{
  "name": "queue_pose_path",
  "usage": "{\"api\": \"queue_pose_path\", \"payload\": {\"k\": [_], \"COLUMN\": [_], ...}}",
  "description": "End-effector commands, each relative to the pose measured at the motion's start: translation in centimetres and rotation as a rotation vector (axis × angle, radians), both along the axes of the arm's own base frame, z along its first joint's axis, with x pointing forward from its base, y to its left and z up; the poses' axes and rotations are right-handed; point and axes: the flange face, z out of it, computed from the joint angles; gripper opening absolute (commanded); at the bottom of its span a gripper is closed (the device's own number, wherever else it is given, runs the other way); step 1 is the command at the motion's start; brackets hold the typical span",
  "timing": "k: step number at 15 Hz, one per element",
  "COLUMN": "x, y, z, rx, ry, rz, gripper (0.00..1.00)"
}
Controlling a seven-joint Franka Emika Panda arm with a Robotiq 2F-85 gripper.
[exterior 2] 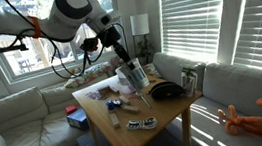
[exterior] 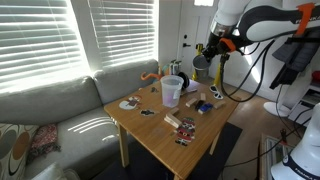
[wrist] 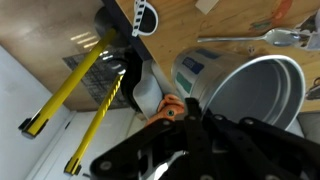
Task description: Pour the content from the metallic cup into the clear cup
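**Post-grasp stage of the pour.** The gripper [exterior: 199, 60] hangs over the far corner of the wooden table [exterior: 146, 122]. Its black body fills the bottom of the wrist view, and the jaws are closed on the metallic cup's wall. The metallic cup [wrist: 192, 72] is held tilted near the clear cup [wrist: 255, 95], in the grip of the fingers. Whether the two walls touch I cannot tell. In an exterior view the clear cup [exterior: 172, 90] sits near the table's far edge.

**Technique, as I judge it.** I hold the metallic cup by its wall, at the rim. I then turn the emptied cup upright and lower it to the table beside the clear cup. The hazard is the metallic cup's lip: it may nudge the clear cup as I lower it.

**Count.** One metallic cup, one clear cup, one spoon [wrist: 258, 38], and two yellow bars [wrist: 80, 85] at the table edge.
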Motion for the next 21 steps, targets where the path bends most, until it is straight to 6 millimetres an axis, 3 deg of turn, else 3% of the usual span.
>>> {"api": "queue_pose_path", "payload": {"k": [1,4,7,15,21], "x": [-0.1,-0.4,0.1,1.8,2.0], "y": [-4.0,-7.5,-9.5,-10.8,-11.5], "z": [-0.8,-2.3,-3.6,-6.8,-8.6], "rx": [0.162,0.242,0.295,0.392,0.458], "ry": [0.039,0.086,0.083,0.055,0.048], "rz": [-0.038,-0.108,-0.152,-0.205,-0.181], "gripper": [0.01,0.01,0.01,0.01,0.01]}}
